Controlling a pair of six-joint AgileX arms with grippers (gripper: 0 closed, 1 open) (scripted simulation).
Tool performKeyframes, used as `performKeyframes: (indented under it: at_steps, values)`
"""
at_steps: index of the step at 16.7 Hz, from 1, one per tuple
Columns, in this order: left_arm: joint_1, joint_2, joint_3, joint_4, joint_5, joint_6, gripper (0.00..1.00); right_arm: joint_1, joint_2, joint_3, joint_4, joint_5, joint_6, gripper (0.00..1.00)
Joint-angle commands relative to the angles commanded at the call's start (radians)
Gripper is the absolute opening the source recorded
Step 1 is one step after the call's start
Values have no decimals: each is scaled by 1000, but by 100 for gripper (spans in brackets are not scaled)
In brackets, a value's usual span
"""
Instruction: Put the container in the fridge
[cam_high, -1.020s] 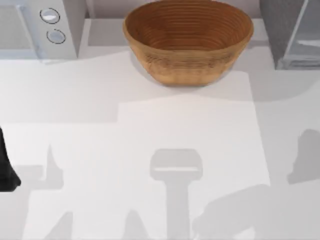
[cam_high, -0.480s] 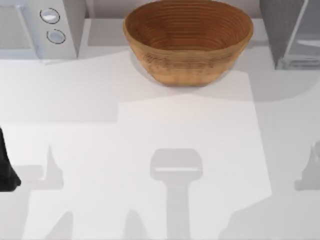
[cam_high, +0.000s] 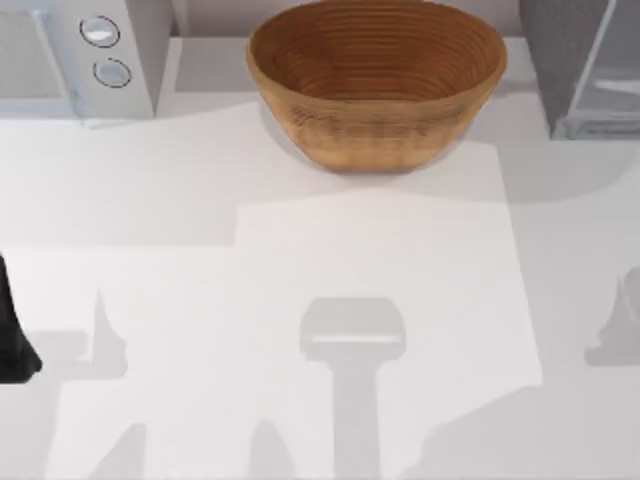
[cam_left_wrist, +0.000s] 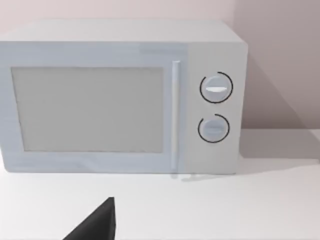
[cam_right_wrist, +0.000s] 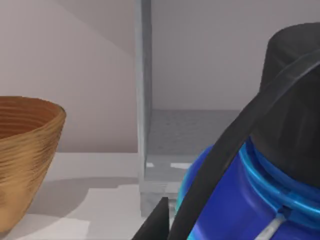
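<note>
The container (cam_right_wrist: 260, 200) sits clamped in my right gripper (cam_right_wrist: 210, 200), facing the open fridge (cam_right_wrist: 190, 135); placing it inside remains. Left gripper's (cam_left_wrist: 95, 225) fingers: cannot tell.

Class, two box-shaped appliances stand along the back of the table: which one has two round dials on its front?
The light grey box at the back left has the two dials; the dark grey fridge at the back right has none, only a pale glassy door panel.
</note>
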Motion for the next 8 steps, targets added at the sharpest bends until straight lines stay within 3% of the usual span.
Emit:
performKeyframes:
  at_steps: [4, 8]
  values:
    - [0, 0, 0, 0, 0, 0, 100, -44, 273, 155, 178, -40, 6, 1]
    - [0, 0, 0, 0, 0, 0, 100, -104, 706, 348, 400, -86, 11, 1]
